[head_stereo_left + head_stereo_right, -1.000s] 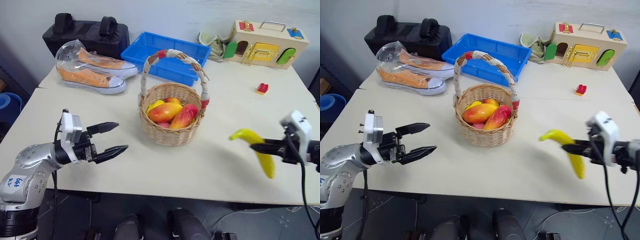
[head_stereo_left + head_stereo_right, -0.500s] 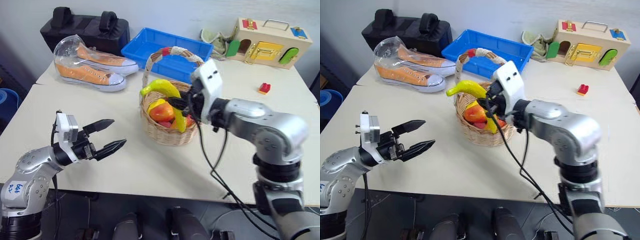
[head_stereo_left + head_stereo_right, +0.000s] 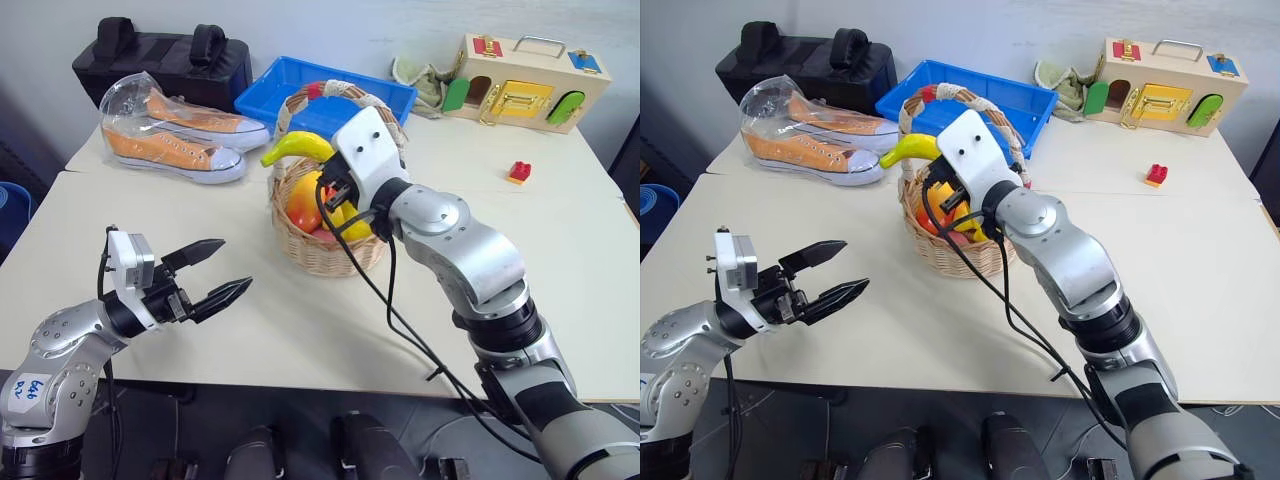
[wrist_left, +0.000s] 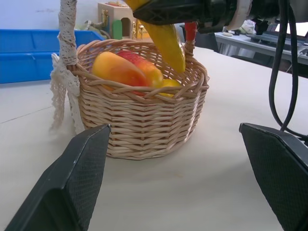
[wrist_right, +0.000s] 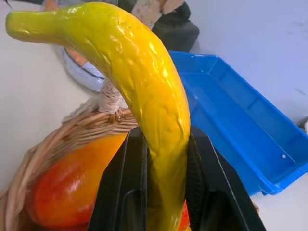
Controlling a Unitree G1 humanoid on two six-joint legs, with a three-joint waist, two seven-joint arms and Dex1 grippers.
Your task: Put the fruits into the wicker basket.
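Observation:
The wicker basket (image 3: 322,250) stands mid-table with mangoes (image 3: 305,202) inside. Just above them and beside the handle, my right gripper (image 5: 163,134) is shut on the yellow banana (image 3: 297,146). The banana's curved end pokes out past the basket's rim, and its lower end dips among the mangoes (image 4: 120,70). My left gripper (image 3: 237,265) is open with nothing between its fingers (image 4: 72,183). It hovers level over the table, to the left of the basket and nearer the front edge, pointing at the basket (image 4: 144,130).
Behind the basket lies a blue tray (image 3: 290,95). At the back left are orange sneakers (image 3: 180,140) and a black bag (image 3: 150,60). A wooden latch box (image 3: 515,85), a cloth (image 3: 420,72) and a small red brick (image 3: 518,172) sit at the back right.
My right arm swung in from the table's right side, carrying the banana up and over to the basket. The left gripper stayed where it was, open.

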